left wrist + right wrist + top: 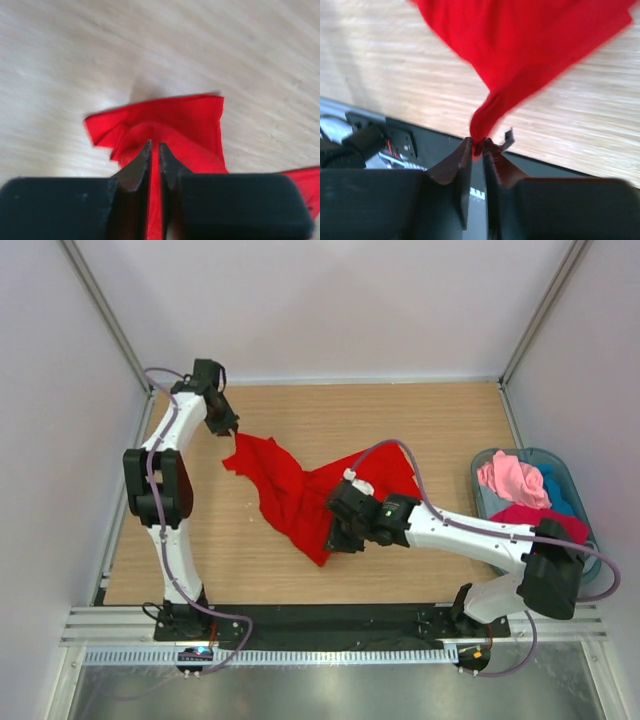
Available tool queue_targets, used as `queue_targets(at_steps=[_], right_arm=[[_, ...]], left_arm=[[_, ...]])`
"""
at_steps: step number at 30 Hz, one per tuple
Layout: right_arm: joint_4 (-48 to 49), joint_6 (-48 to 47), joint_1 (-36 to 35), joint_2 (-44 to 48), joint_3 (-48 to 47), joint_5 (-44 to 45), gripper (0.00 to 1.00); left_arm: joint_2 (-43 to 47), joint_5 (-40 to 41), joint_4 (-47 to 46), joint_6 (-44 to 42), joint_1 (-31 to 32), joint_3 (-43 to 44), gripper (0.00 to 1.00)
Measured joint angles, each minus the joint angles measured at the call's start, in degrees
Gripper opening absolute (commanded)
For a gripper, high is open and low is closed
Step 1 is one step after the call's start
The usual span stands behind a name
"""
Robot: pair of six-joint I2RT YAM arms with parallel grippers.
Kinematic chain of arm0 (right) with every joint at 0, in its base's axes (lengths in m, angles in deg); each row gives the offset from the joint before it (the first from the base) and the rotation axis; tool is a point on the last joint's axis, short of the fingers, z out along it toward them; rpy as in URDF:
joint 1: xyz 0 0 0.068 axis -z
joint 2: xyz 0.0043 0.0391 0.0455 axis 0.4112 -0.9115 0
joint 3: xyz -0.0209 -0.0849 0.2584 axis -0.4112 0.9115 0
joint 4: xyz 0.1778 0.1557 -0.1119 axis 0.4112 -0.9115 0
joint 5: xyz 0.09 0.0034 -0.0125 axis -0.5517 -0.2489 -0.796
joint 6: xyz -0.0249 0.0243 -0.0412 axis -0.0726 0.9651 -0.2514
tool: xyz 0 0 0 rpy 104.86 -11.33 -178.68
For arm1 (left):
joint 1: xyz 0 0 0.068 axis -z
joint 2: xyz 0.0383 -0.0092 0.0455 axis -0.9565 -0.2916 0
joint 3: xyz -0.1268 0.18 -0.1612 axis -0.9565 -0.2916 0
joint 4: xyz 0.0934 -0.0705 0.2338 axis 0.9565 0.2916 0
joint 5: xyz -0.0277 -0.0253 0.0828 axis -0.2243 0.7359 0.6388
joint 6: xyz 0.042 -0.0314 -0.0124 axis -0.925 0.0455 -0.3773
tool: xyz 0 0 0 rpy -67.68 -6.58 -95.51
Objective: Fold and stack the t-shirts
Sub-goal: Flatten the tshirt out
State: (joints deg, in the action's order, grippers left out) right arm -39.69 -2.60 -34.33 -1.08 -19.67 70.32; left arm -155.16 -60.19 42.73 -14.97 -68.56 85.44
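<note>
A bright red t-shirt (295,485) lies crumpled and stretched across the middle of the wooden table. My left gripper (232,430) is shut on its far-left corner. In the left wrist view, red cloth (175,120) runs between the nearly closed fingers of that gripper (155,146). My right gripper (337,538) sits at the shirt's near edge. In the right wrist view it (479,145) pinches a drawn-out tip of the red cloth (520,55), which hangs above the table near its front edge.
A translucent blue-grey basket (476,480) stands at the right edge of the table. It holds a pink t-shirt (510,480), a teal one (556,490) and a crimson one (540,520). The black base rail (395,137) runs close under the right gripper.
</note>
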Motion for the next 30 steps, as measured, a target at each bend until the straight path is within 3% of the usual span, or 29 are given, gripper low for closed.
queue_targets(at_steps=[3,6,11,17,22,30], right_arm=[[0.0,-0.3,-1.7,-0.3,-1.7,0.1,0.4],[-4.6,-2.4,1.1,0.7,-5.4,2.3,0.46],[-12.0,-5.2,15.0,2.6,-10.6,6.8,0.46],[-15.0,-10.0,32.2,1.4,-4.9,7.0,0.45],[-14.3,-13.3,38.5,-4.9,-3.3,6.1,0.45],[-9.9,-16.1,43.7,-9.8,-2.1,3.3,0.44]], left_arm=[[-1.3,0.5,1.7,-2.2,-1.2,6.4,0.57],[1.2,1.5,3.4,-3.4,-0.6,6.2,0.63],[13.1,2.2,5.3,-3.3,6.0,-8.3,0.63],[29.8,-7.3,3.7,1.6,18.4,-29.6,0.64],[37.7,-12.9,1.1,7.7,23.1,-40.8,0.63],[43.2,-20.3,-7.5,16.8,23.8,-54.1,0.58]])
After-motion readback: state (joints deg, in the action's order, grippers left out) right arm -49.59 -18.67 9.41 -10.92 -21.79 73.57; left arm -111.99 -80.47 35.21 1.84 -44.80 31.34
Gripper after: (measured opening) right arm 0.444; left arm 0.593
